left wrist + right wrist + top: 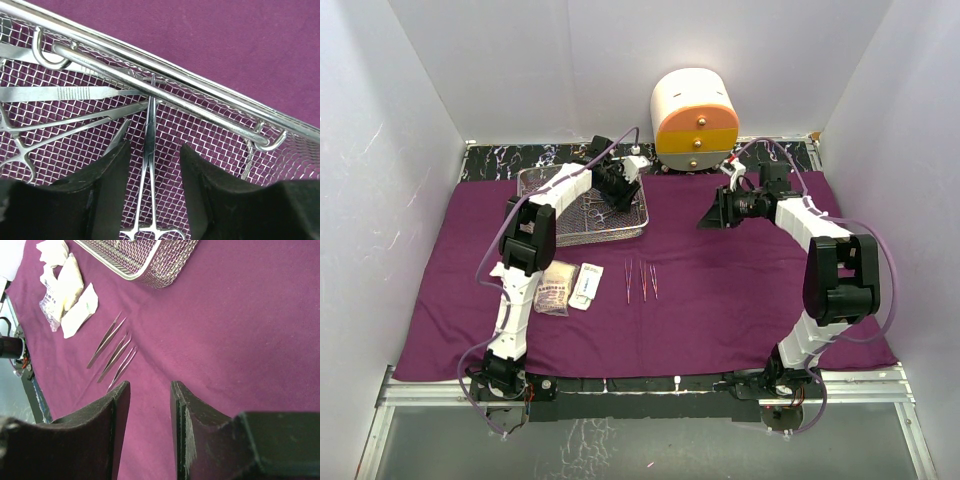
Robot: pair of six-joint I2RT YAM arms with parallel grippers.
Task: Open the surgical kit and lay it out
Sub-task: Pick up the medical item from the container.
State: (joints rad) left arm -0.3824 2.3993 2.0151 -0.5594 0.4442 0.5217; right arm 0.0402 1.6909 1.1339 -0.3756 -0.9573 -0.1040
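Within the wire-mesh tray [210, 135], ring-handled forceps [149, 131] are seen between the spread fingers of the left gripper [152, 155]. Other metal instruments [75, 93] are laid on the tray floor; purple cloth [225, 35] is shown beyond its rim.

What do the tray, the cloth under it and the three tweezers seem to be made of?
Tray: bare metal, probably stainless steel; it is a woven silver wire mesh with shiny round rods along the rim. Cloth: woven textile with a matte purple finish; a fine weave and soft creases show. Tweezers: thin polished metal, likely steel; they glint pale against the cloth.
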